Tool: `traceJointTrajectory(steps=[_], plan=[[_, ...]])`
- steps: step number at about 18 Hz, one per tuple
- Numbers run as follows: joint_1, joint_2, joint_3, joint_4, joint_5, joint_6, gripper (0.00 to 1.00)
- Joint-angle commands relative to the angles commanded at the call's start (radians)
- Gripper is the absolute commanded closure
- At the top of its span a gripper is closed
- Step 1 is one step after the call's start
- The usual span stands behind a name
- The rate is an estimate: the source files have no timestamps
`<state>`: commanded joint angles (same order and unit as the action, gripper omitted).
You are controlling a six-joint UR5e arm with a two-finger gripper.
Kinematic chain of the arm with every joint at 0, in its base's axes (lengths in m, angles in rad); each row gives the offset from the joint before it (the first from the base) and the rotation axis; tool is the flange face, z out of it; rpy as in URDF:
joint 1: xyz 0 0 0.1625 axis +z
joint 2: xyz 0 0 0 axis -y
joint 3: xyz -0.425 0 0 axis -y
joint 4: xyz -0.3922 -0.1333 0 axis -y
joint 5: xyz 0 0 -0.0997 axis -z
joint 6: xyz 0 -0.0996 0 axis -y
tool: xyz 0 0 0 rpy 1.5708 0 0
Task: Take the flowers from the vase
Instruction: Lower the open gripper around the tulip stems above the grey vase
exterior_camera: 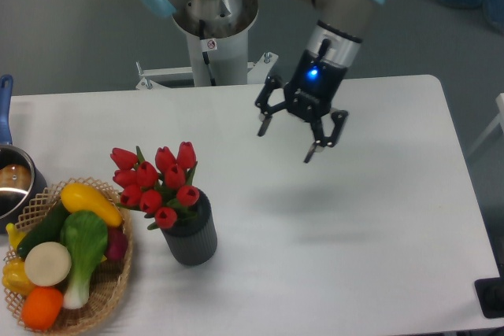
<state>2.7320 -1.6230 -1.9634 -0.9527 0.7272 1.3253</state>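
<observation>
We see the scene evenly and brightly lit from overhead, with no hard edges to any shadow. The white tabletop [378, 218] reads slightly grey-blue and shows no glare. A soft, diffuse shadow lies on it below the end effector [287, 141], at about 6 o'clock from it. The vase [191, 235] casts only a faint dark smudge at its base. A small blue light glows on the end effector's body. The metal pot [14, 186] at 9 o'clock carries a dull highlight. We find the picture mildly soft and grainy, sharpest nowhere in particular.
</observation>
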Motion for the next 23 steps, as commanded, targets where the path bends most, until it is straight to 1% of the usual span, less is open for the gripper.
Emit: traceJointTrajectory(steps=[3,7,11,12,13,16,18,20,22,23], plan=[[-0.05,-0.011,-0.02,0.026,-0.047,0.02,0.0],[-0.069,-0.029,-0.028,0.043,-0.101,0.022,0.0],[-0.112,-0.06,-0.042,0.106,-0.101,0.022,0.0],[-0.112,-0.083,-0.04,0.132,-0.101,0.022,0.0],[-0.114,-0.092,-0.032,0.153,-0.101,0.022,0.0],[-0.133,-0.11,-0.017,0.164,-0.112,0.022,0.0],[-0.133,-0.113,-0.011,0.164,-0.143,0.022,0.0],[-0.135,-0.123,-0.006,0.169,-0.144,0.022,0.0],[-0.137,-0.132,-0.009,0.199,-0.144,0.022,0.0],[-0.15,-0.135,-0.011,0.2,-0.146,0.022,0.0]])
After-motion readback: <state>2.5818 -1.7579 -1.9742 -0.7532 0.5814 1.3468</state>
